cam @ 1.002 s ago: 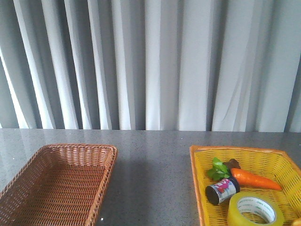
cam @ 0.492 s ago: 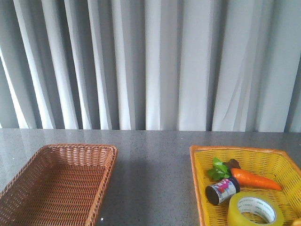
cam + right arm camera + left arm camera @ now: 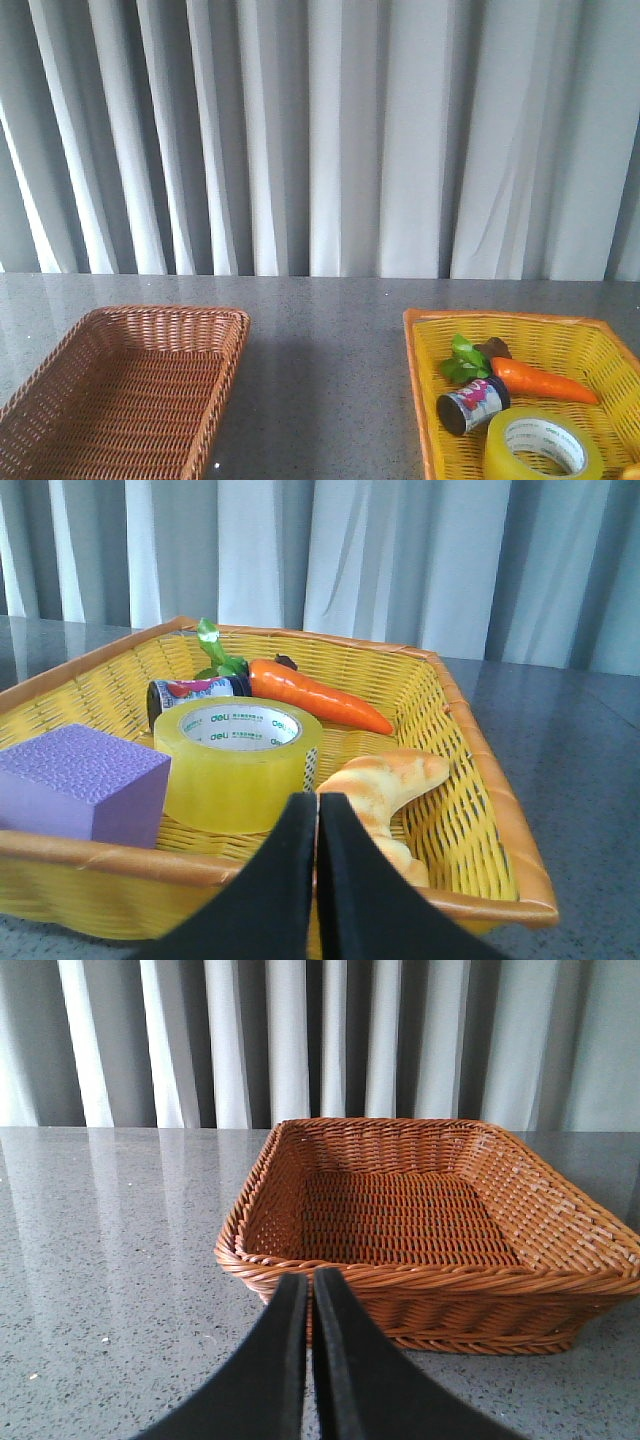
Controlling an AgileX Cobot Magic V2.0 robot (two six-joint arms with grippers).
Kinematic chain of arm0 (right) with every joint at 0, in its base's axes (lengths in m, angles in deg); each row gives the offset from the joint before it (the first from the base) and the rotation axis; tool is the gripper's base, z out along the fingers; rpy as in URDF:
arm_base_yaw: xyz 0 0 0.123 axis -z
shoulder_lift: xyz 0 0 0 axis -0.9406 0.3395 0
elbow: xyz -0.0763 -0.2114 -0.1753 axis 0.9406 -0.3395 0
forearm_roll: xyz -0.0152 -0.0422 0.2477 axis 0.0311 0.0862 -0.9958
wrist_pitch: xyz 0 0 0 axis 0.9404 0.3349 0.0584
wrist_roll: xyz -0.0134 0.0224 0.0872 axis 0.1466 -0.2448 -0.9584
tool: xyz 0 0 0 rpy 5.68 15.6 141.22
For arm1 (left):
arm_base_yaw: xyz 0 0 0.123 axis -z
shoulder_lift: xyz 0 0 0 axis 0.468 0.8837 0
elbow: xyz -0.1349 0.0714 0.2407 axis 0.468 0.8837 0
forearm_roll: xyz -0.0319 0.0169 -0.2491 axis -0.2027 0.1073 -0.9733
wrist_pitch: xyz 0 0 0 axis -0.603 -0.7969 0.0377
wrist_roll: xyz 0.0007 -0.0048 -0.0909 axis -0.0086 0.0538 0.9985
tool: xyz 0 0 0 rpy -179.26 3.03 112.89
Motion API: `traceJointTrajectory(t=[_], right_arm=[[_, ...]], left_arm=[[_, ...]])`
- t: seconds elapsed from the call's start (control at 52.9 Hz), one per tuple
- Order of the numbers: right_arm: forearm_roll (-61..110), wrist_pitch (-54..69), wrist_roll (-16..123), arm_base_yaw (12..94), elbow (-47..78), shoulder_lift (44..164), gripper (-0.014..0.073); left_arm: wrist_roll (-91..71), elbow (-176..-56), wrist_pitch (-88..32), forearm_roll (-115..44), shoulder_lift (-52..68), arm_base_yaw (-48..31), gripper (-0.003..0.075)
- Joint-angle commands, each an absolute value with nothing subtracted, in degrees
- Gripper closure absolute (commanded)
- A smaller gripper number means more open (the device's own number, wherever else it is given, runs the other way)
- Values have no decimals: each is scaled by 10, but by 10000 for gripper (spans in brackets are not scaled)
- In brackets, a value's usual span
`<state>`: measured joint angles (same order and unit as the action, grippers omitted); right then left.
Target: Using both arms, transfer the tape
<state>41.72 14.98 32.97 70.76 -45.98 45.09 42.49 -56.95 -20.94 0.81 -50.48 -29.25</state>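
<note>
The tape (image 3: 543,446) is a yellow translucent roll with a white green-printed core, lying flat in the yellow basket (image 3: 420,385) at the front right; the right wrist view shows the tape (image 3: 238,763) too. My right gripper (image 3: 317,800) is shut and empty, just outside the yellow basket's near rim (image 3: 120,855), with the roll a little beyond its tips. My left gripper (image 3: 310,1282) is shut and empty, in front of the brown wicker basket (image 3: 430,1280). Neither arm shows in the front view.
The yellow basket also holds a toy carrot (image 3: 315,694), a small printed can (image 3: 190,691), a purple block (image 3: 75,778) and a bread piece (image 3: 385,780). The brown wicker basket (image 3: 230,350) sits front left, empty. Grey speckled tabletop (image 3: 325,380) lies between the baskets; curtains hang behind.
</note>
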Motion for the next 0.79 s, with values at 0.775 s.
traceJointTrajectory(t=[0.775], right_arm=[[362, 332, 286, 707, -199, 638, 601]], left_arm=[[426, -920, -68, 22, -264, -287, 726]])
